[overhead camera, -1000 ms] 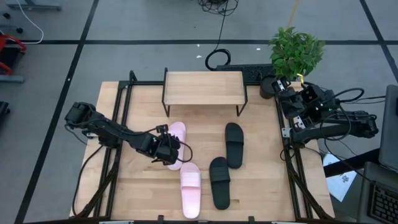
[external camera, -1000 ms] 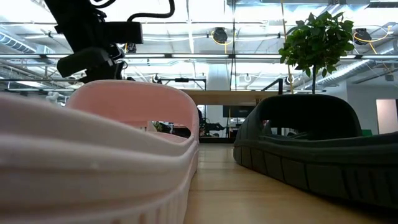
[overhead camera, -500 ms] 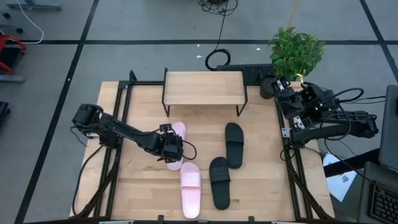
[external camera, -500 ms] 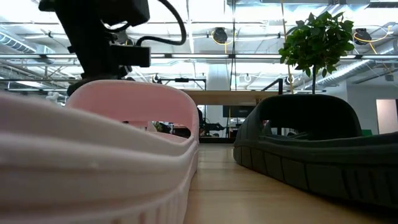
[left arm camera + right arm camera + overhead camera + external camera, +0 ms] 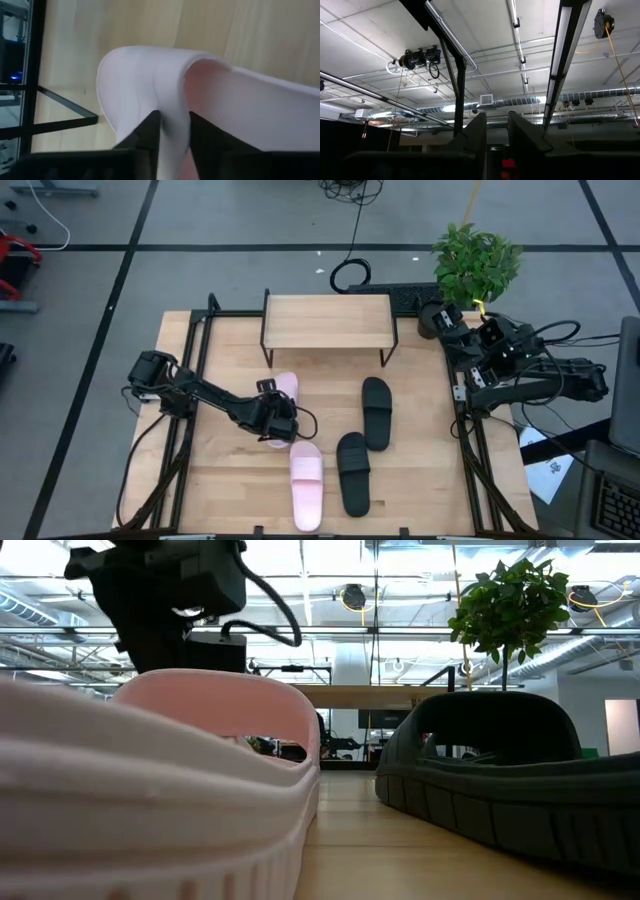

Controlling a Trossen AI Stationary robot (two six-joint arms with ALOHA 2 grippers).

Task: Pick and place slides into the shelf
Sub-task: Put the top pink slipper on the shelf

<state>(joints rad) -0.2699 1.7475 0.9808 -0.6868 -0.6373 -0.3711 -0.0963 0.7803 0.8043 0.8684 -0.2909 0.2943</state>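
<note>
Left wrist view: my left gripper (image 5: 172, 131) pinches a pink slide's (image 5: 150, 90) strap; right gripper (image 5: 496, 131) nearly closed, idle.

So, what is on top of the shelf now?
The shelf has nothing on its wood top; all four slides lie on the table. The left gripper grips one pink slide. Under the top cannot be seen.

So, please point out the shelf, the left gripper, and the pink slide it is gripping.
shelf (image 5: 327, 320), high view, middle of the wood top.
left gripper (image 5: 172, 131), left wrist view, between its fingertips.
pink slide (image 5: 142, 82), left wrist view, its strap.
</note>
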